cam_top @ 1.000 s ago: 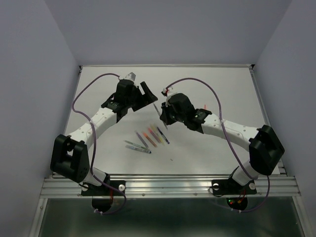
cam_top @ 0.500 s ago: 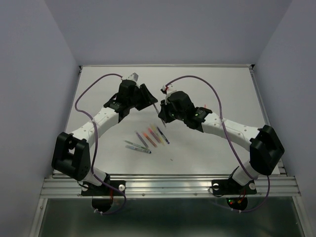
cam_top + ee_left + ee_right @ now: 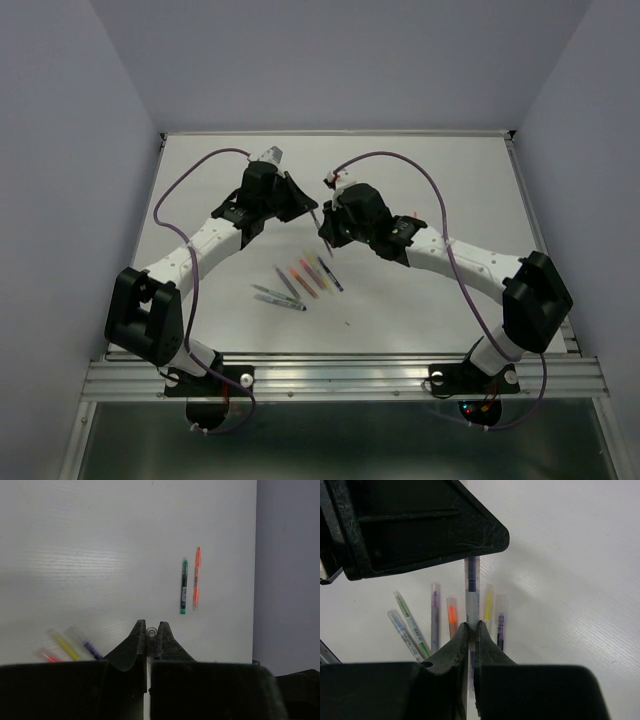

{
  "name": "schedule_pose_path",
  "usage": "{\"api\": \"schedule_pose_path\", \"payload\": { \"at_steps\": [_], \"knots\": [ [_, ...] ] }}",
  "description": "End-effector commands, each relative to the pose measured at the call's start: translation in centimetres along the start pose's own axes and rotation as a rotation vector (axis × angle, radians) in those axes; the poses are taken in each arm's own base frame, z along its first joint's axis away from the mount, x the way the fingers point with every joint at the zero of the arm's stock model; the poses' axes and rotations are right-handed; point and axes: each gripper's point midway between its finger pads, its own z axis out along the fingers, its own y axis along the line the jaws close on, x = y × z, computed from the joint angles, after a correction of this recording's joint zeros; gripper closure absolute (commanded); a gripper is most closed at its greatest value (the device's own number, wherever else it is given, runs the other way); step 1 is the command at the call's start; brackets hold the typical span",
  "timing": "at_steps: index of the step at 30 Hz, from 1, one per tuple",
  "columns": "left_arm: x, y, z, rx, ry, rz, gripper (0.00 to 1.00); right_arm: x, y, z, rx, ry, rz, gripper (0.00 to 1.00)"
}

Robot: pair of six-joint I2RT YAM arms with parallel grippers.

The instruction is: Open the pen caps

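Note:
My right gripper [image 3: 471, 625] is shut on the pale barrel of a pen [image 3: 472, 587] and holds it above the table. The pen's far end runs under the left gripper's black finger [image 3: 420, 525]. In the left wrist view my left gripper [image 3: 151, 625] is shut on the pen cap [image 3: 151, 631], a small clear tube end showing between its tips. Seen from above, both grippers meet nose to nose at the pen [image 3: 319, 222], the left gripper [image 3: 308, 210] on the left and the right gripper [image 3: 325, 232] on the right. Several other pens [image 3: 300, 282] lie loose on the table below.
Under the held pen lie a green pen [image 3: 412, 622], a violet pen [image 3: 435, 615], an orange pen [image 3: 451, 617] and a yellow pen [image 3: 488, 602]. Another green pen [image 3: 184, 586] and orange pen [image 3: 196, 578] lie side by side near the wall. A small dark speck [image 3: 347, 323] lies nearer the front edge.
The left gripper moved right toward the pen held by the right gripper and went from open to shut on its cap end. The right gripper kept its hold.

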Motion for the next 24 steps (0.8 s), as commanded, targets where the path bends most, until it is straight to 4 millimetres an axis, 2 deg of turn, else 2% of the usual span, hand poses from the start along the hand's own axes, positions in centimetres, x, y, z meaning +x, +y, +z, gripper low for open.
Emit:
{"api": "schedule_pose_path", "payload": {
  "at_steps": [1, 4, 6, 12, 17, 19, 20, 21, 22, 24],
  "knots": [
    [-0.7, -1.3, -0.2, 0.042, -0.019, 0.030, 1.00, -3.7, 0.9, 0.0, -0.002, -0.106, 0.005, 0.99],
    [-0.5, -1.2, -0.1, 0.038, -0.015, 0.025, 1.00, -3.7, 0.8, 0.3, 0.003, -0.104, -0.004, 0.99],
    [-0.5, -1.4, -0.2, 0.045, -0.017, 0.019, 1.00, -3.7, 0.7, 0.8, 0.010, -0.102, -0.004, 0.87],
    [-1.1, -2.1, -1.0, 0.070, -0.054, 0.002, 1.00, -3.5, 0.4, 1.5, 0.026, -0.094, -0.015, 0.75],
    [-1.5, -2.5, -1.1, 0.075, -0.067, 0.000, 1.00, -3.2, 0.4, 1.9, 0.023, -0.083, -0.024, 0.75],
    [-1.5, -2.5, -1.1, 0.078, -0.063, -0.002, 1.00, -3.0, 0.5, 2.0, 0.019, -0.077, -0.026, 0.77],
    [-1.6, -2.5, -1.1, 0.073, -0.067, -0.002, 1.00, -3.0, 0.5, 2.0, 0.016, -0.076, -0.029, 0.90],
    [-1.7, -2.4, -1.0, 0.066, -0.075, -0.003, 1.00, -2.9, 0.6, 1.9, 0.009, -0.074, -0.033, 0.90],
    [-1.9, -2.3, -0.9, 0.058, -0.080, -0.004, 1.00, -2.7, 0.7, 1.9, 0.000, -0.068, -0.039, 0.99],
    [-2.9, -2.0, -0.7, 0.024, -0.114, 0.010, 1.00, -2.7, 1.0, 1.4, -0.019, -0.070, -0.044, 0.99]
  ]
}}
